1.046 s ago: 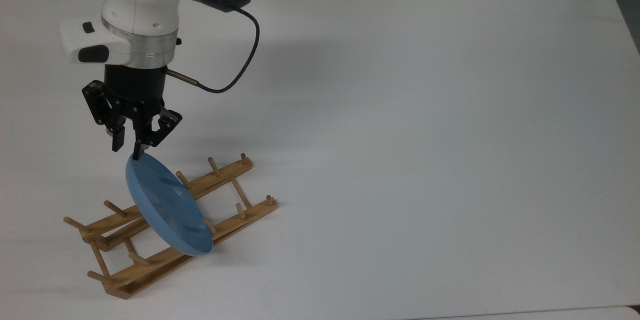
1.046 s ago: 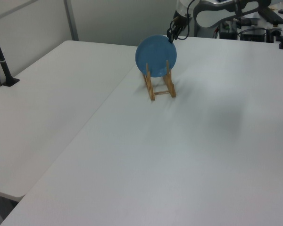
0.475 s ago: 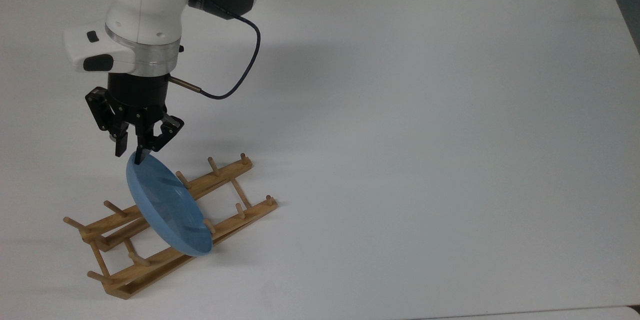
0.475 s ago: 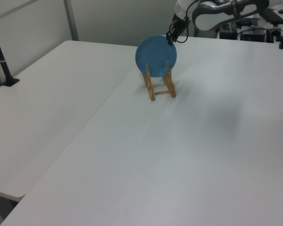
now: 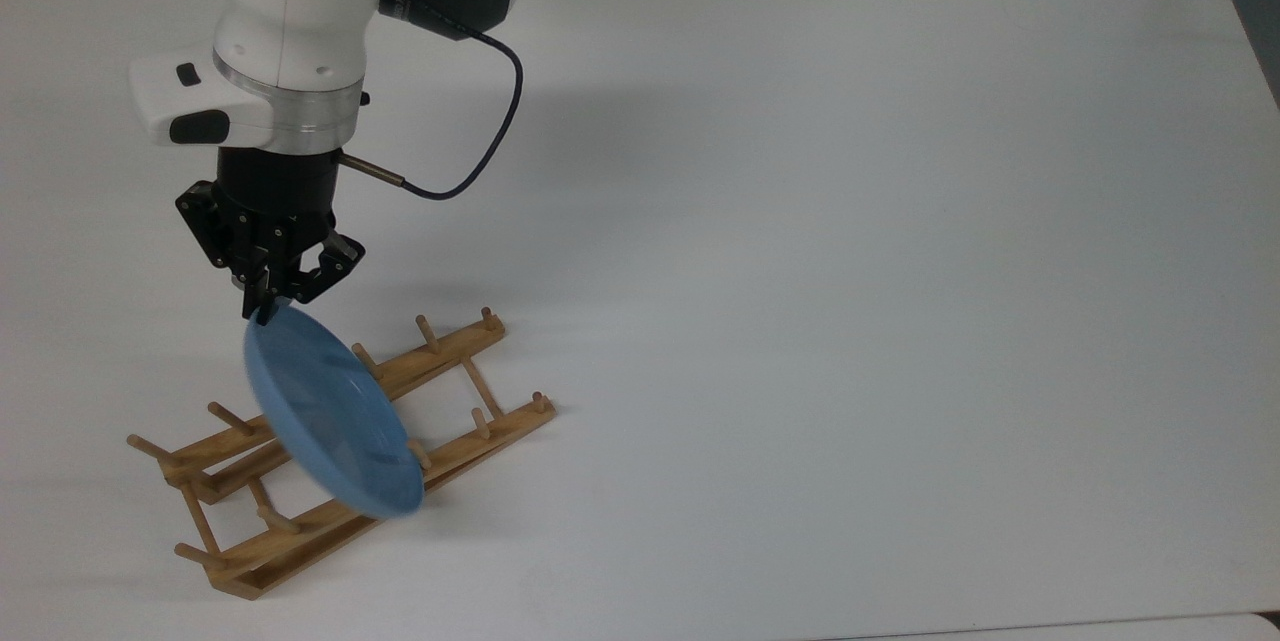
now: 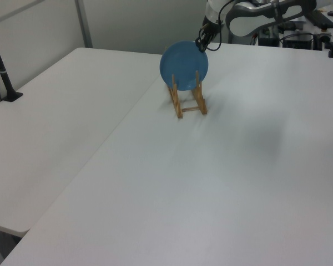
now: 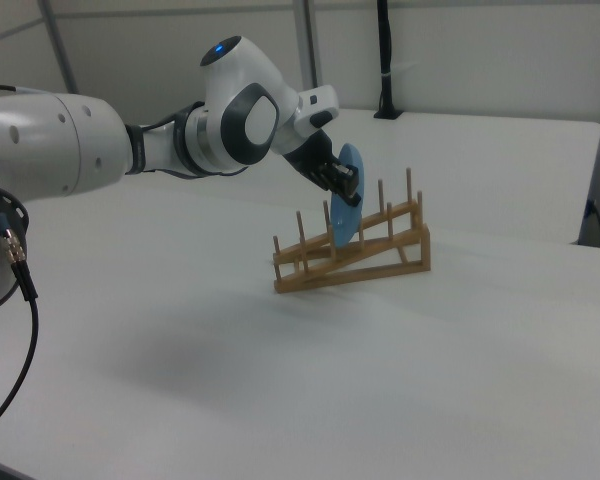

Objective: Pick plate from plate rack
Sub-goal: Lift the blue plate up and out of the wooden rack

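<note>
White tabletop (image 5: 850,221) runs wide and bare under one blue plate (image 5: 330,416), which stands on edge between the pegs of the single wooden plate rack (image 5: 400,466), leaning toward the top view's left. It looks stiff and smooth — likely light, but slick at the rim, so a pinch on the upper edge seems the sensible hold, lifting straight up to miss the pegs. One gripper (image 5: 262,309) sits at that top rim with its fingers drawn together on the plate's edge; in the right view the gripper (image 7: 344,183) meets the plate (image 7: 348,215) from the right view's left — one arm, one plate, one rack.
</note>
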Action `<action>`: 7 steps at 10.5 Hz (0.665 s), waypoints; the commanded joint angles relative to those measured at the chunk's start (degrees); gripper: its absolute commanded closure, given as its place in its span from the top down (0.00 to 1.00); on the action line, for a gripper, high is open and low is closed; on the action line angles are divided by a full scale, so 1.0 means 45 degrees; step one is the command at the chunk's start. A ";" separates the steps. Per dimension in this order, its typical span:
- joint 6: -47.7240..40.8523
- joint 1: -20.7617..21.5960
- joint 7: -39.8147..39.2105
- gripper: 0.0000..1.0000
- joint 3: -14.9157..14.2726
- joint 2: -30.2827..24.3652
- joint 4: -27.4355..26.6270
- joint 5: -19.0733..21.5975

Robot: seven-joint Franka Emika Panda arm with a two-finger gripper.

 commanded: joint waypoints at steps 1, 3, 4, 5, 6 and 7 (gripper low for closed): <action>0.0309 0.0001 0.0223 0.00 -0.0160 0.0020 0.0212 -0.0412; 0.0309 -0.0156 0.0223 0.00 -0.0160 -0.0156 0.0212 -0.0530; 0.0290 -0.0311 0.0223 0.00 -0.0160 -0.0350 0.0212 -0.0511; 0.0270 -0.0467 0.0261 0.00 -0.0160 -0.0642 0.0193 -0.0375; 0.0250 -0.0662 0.0281 0.00 -0.0140 -0.0974 0.0193 -0.0219; 0.0231 -0.0683 0.0281 0.00 -0.0159 -0.1132 0.0173 0.0227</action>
